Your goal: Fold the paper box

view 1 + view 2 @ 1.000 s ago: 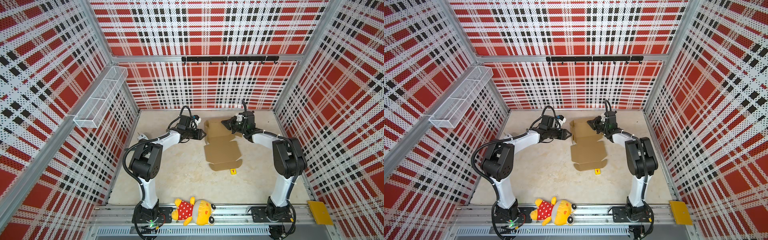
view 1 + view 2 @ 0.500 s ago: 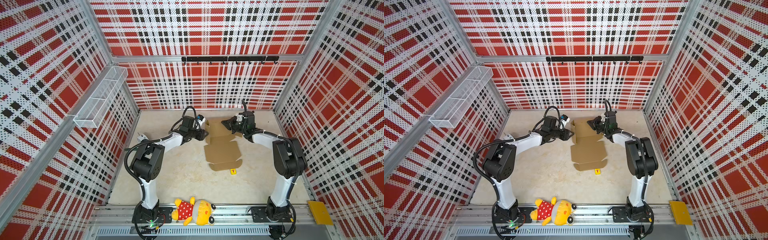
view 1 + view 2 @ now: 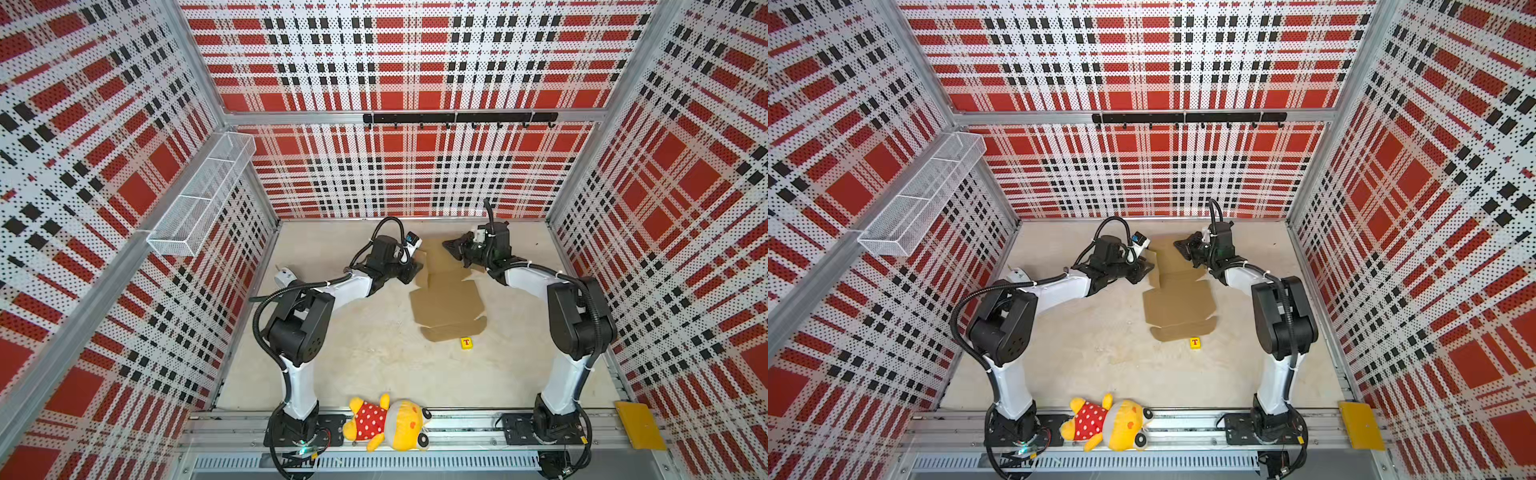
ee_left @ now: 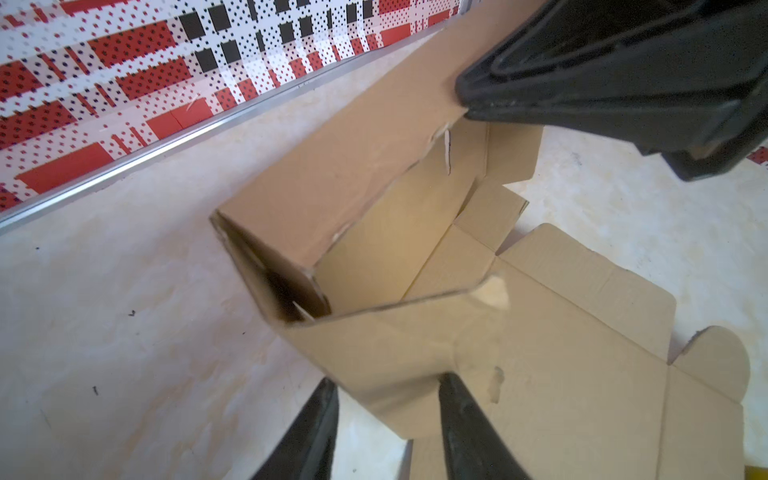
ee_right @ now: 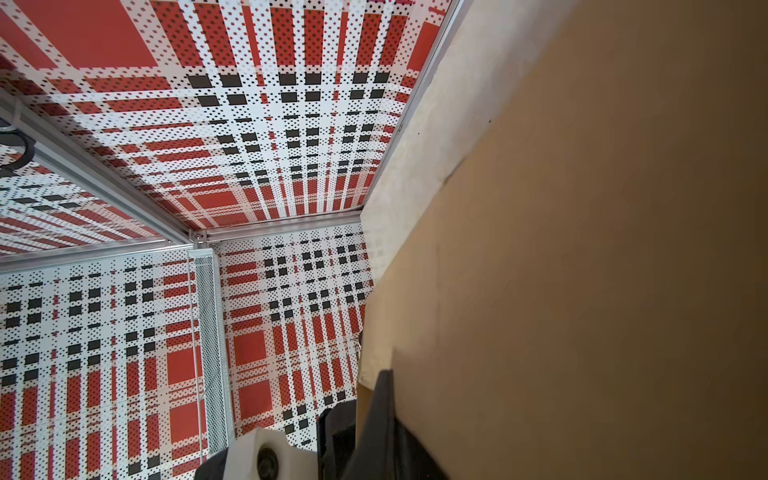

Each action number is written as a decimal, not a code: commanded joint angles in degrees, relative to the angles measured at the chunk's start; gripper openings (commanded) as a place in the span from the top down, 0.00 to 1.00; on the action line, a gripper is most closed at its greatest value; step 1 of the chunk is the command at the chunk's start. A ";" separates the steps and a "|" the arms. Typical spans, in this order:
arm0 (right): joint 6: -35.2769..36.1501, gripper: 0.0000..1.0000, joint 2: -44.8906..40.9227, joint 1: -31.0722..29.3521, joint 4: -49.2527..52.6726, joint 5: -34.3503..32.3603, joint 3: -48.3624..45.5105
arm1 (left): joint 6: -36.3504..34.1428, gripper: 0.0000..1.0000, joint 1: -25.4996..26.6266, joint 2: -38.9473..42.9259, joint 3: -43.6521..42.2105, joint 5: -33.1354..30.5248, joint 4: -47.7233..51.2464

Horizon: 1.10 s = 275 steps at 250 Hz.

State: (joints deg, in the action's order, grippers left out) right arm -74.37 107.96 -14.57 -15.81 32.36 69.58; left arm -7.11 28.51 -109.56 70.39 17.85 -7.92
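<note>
A pale surface (image 3: 365, 365) is carrying the paper box (image 3: 446, 305), which is lying mostly flat, stretching away from both sets of jaws. Only the end between the jaws is rising: a rear panel (image 4: 332, 166) is standing and a side flap (image 4: 395, 340) is tilting up. The left jaws are standing released, straddling that flap. The right jaws are clenched at the rear panel's top edge; whether they are pinching it is unclear. Folding is looking barely begun, with the far panels lying flat. A small yellow tile (image 3: 466, 342) is sitting well apart from both jaws
</note>
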 commanded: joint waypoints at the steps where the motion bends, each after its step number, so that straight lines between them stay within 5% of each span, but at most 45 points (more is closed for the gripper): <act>1: -0.31 0.98 -2.96 -0.55 -2.09 -1.08 -0.92 | -3.42 0.57 1.56 2.15 -1.86 -2.73 -4.60; 275: -1.44 1.00 -6.36 -3.04 -2.80 -4.27 -6.09 | -0.88 0.71 4.13 -0.22 0.61 -15.51 -9.28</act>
State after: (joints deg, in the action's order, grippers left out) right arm -75.50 103.31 -16.60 -17.04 28.05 64.27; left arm -8.99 31.77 -109.25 68.93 4.80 -13.74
